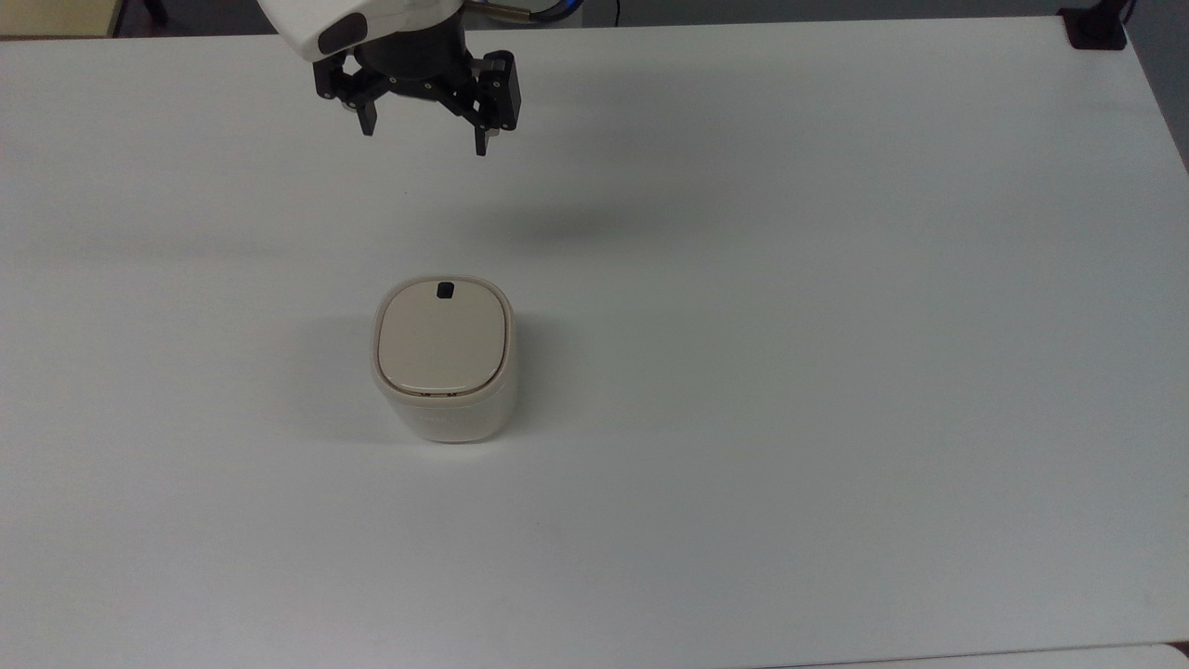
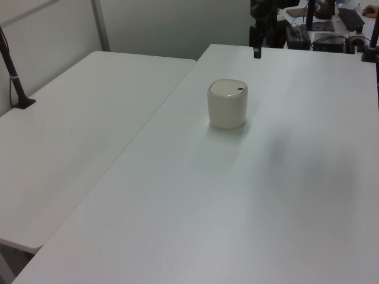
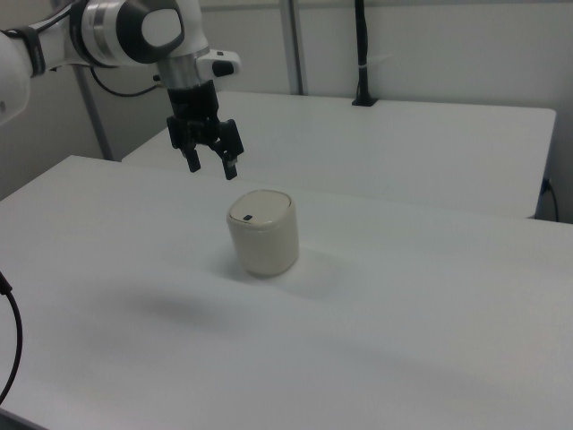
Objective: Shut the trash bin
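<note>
white tables in a pale, evenly lit room

two white tables (image 2: 249, 195) (image 2: 71, 136) stand edge to edge — a narrow seam between them. a black clamp post rises from the second table's far edge, plain light walls (image 3: 430, 45) behind, and a cluttered desk (image 2: 331, 26) sits at the left view's top right.
</note>
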`<state>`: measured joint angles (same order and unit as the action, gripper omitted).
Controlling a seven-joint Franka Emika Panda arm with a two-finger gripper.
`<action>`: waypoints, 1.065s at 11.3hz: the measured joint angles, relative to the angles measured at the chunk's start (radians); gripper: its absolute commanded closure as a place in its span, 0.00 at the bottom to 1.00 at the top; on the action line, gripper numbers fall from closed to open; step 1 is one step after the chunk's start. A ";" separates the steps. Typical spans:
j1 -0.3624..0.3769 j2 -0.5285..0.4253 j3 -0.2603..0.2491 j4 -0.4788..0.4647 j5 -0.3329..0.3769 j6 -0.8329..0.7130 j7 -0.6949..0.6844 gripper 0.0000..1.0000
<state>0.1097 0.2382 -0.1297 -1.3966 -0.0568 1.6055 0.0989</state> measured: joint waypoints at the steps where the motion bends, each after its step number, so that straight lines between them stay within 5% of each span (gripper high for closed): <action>1: 0.001 0.000 0.002 -0.002 0.000 -0.007 0.000 0.00; 12: 0.024 0.000 0.005 -0.005 0.001 -0.087 0.000 0.00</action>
<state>0.1337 0.2382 -0.1250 -1.4016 -0.0557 1.5188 0.0989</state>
